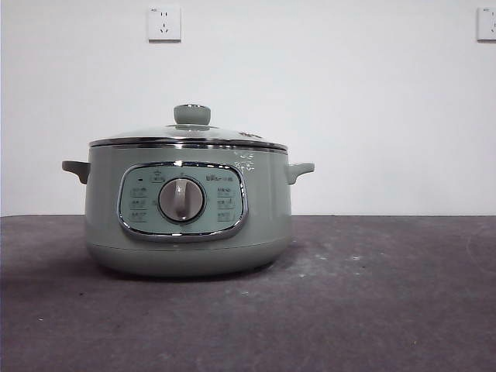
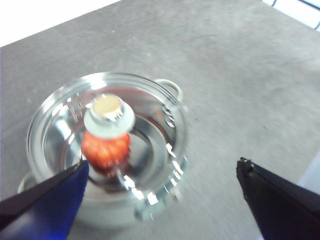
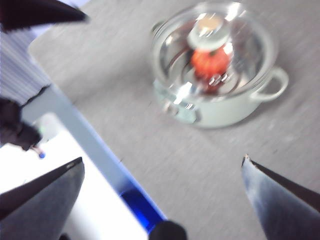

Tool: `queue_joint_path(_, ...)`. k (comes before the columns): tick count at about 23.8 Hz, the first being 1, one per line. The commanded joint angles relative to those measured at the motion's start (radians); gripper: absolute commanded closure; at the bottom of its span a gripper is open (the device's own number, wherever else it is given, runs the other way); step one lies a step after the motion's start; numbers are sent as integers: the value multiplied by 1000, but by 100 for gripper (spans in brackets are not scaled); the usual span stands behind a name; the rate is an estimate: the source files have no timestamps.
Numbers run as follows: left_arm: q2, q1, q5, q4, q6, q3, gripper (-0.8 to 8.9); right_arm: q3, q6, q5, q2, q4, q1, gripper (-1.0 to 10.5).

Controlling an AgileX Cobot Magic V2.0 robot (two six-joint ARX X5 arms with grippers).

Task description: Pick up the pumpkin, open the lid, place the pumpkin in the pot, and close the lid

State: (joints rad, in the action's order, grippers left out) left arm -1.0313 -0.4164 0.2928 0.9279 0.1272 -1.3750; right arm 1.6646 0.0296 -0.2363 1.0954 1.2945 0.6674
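Note:
The pale green pot (image 1: 186,232) stands on the table left of centre, with its dial facing the front camera. The glass lid (image 1: 190,133) sits shut on it, knob up. The orange-red pumpkin (image 2: 105,150) lies inside the pot under the lid, seen through the glass in the left wrist view and in the right wrist view (image 3: 210,61); the front view does not show it. My left gripper (image 2: 163,164) is open and empty, high above the pot (image 2: 100,215). My right gripper (image 3: 162,161) is open and empty, high and off to the side of the pot (image 3: 225,112). Neither arm shows in the front view.
The dark grey table (image 1: 372,294) stretches to the right of the pot. Two wall sockets (image 1: 164,23) (image 1: 487,23) are on the white wall behind. The right wrist view shows the table's edge with a blue-and-white frame (image 3: 95,150) beside it.

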Motion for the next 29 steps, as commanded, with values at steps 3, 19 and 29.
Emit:
queue_joint_path(3,62,-3,5,120,-4,-3,828,1,-13,-1,11,56,2,876)
queue_joint_path(19,72,-3,0,173,-3,-3,817,1,-13,3,5,69,1,947)
queue_joint_path(29,72,-3,-1,170,-3,-3,817,1,-13,3,1,69,1,947)
